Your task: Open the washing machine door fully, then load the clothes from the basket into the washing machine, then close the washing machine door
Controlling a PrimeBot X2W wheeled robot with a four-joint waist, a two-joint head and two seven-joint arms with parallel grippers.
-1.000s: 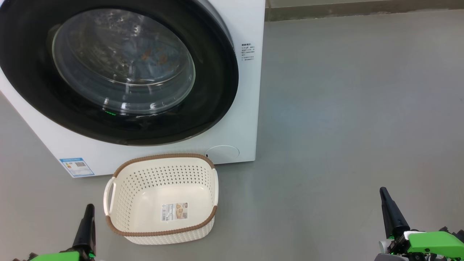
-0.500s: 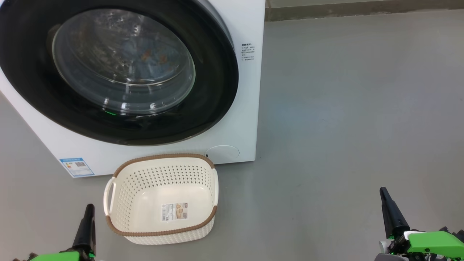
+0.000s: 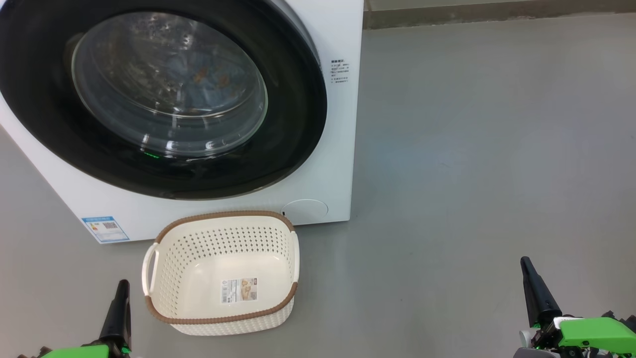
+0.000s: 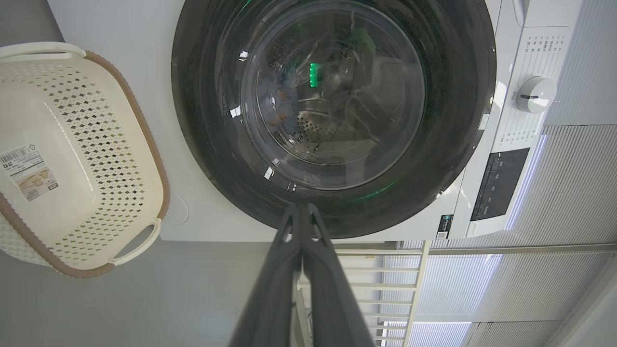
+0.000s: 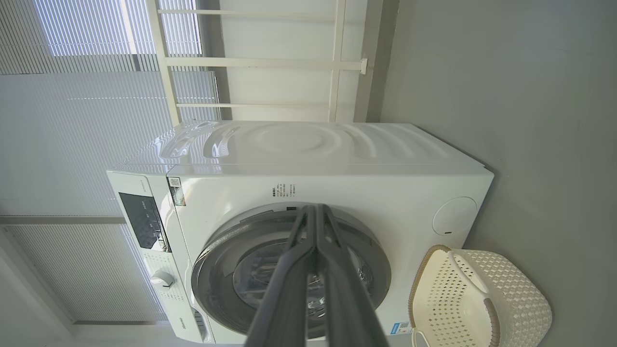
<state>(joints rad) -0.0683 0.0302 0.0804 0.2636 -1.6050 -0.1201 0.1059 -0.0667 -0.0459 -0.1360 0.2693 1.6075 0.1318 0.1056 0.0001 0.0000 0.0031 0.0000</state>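
The white washing machine fills the upper left of the head view, and its black-rimmed door lies flat against the front, closed. Through the glass I make out light blue clothes with orange-brown marks inside the drum. On the floor just before the machine sits the cream basket with nothing in it except a label sticker. My left gripper is at the lower left, shut and holding nothing, a little left of the basket. Far off at the lower right, my right gripper is shut too, also with nothing in it.
Grey floor stretches to the right of the machine. A wall base runs along the top edge. In the left wrist view the machine's control knob and dark display panel show, with window blinds beyond.
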